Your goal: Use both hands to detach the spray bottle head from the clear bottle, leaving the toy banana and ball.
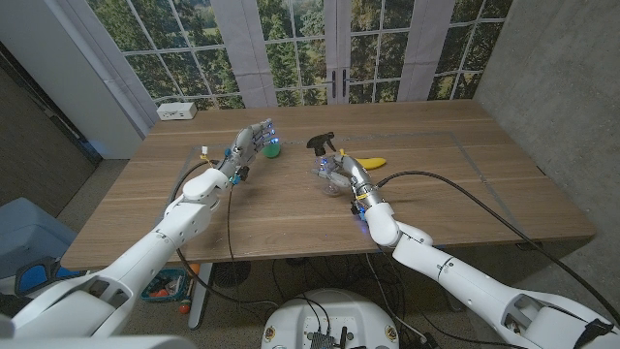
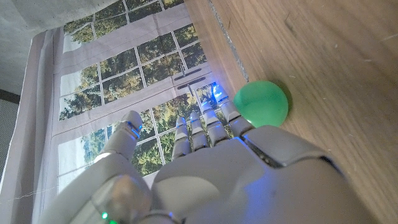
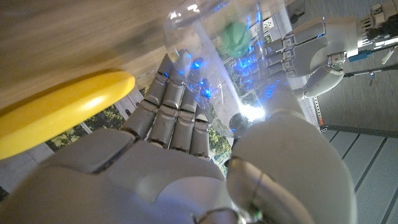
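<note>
The clear bottle (image 3: pixel 211 56) is grasped by the right hand (image 1: pixel 337 175); the left hand (image 1: pixel 254 140) is released beside the ball (image 1: pixel 274 150).

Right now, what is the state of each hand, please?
Left hand: open, holding nothing, beside the small green ball.
Right hand: grips the clear plastic spray bottle.

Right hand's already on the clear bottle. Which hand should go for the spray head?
Left, probably. The right hand grips the clear bottle, so it is occupied. The left hand holds nothing, fingers apart beside the green ball, and the black spray head sits upright on the bottle.
</note>
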Controlling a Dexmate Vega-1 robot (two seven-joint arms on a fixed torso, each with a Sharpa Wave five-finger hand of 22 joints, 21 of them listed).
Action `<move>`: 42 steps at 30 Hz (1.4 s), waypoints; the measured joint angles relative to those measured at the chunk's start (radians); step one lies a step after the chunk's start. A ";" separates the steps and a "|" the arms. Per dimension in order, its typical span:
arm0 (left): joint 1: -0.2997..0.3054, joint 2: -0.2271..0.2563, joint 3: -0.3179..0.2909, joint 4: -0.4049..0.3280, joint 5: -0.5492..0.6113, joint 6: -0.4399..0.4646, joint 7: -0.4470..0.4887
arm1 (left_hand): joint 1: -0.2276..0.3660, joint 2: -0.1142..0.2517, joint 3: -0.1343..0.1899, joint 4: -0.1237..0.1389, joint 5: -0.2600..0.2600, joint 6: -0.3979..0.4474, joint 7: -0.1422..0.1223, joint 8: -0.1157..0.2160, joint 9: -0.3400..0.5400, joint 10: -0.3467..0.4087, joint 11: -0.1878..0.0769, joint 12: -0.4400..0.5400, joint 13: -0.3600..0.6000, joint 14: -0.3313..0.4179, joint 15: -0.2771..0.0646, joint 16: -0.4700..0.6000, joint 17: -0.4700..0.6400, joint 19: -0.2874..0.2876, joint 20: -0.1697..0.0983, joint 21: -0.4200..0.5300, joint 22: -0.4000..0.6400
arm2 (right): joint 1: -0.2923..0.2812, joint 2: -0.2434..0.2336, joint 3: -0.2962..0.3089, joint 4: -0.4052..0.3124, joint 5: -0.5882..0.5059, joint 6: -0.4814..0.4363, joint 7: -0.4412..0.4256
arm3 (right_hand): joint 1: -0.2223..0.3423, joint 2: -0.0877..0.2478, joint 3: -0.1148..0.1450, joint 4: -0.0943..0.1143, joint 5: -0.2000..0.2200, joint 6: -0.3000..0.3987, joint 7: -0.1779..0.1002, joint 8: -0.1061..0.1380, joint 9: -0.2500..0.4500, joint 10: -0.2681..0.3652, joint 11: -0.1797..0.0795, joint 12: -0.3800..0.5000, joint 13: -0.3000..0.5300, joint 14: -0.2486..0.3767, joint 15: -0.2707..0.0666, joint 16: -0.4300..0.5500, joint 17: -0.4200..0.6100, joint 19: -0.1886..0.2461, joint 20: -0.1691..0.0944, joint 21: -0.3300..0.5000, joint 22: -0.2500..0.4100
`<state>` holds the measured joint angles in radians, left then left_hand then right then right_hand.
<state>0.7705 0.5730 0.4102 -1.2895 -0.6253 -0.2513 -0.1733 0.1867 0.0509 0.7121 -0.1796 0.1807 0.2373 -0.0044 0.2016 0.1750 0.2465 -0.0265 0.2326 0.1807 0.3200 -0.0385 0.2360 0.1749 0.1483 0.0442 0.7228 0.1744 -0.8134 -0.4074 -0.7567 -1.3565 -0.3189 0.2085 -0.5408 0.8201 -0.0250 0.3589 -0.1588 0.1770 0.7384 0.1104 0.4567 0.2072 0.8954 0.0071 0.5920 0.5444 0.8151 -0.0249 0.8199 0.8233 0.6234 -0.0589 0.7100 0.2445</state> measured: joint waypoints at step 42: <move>-0.108 0.228 0.110 -0.308 0.297 0.215 -0.053 | 0.357 -0.247 -0.181 -0.003 0.086 0.179 -0.173 0.027 0.009 0.105 -0.056 -0.025 0.017 0.057 -0.003 -0.035 0.009 0.062 0.031 -0.076 0.005 | 0.016 -0.065 -0.048 -0.096 -0.217 -0.208 -0.135 | 0.009 -0.009 0.000 0.000 0.009 0.009 0.002 0.007 0.004 -0.004 -0.004 0.048 0.122 0.002 -0.020 -0.040 0.078 -0.031 0.002 0.071 0.009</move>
<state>0.6623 0.8010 0.5199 -1.5975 -0.3284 -0.0365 -0.2263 0.5440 -0.1957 0.5308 -0.1828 0.2668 0.4163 -0.1773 0.2282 0.1840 0.3513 -0.0820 0.2071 0.1980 0.3768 -0.0413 0.2013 0.1840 0.2103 0.0754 0.6467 0.1793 -0.7971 -0.4724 -0.8044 -1.4525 -0.5360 0.0000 -0.6759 0.8294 -0.0343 0.3589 -0.1587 0.1855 0.7471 0.1125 0.4638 0.2116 0.8913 0.0030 0.6400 0.6665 0.8167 -0.0450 0.7801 0.9011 0.5921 -0.0572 0.7814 0.2533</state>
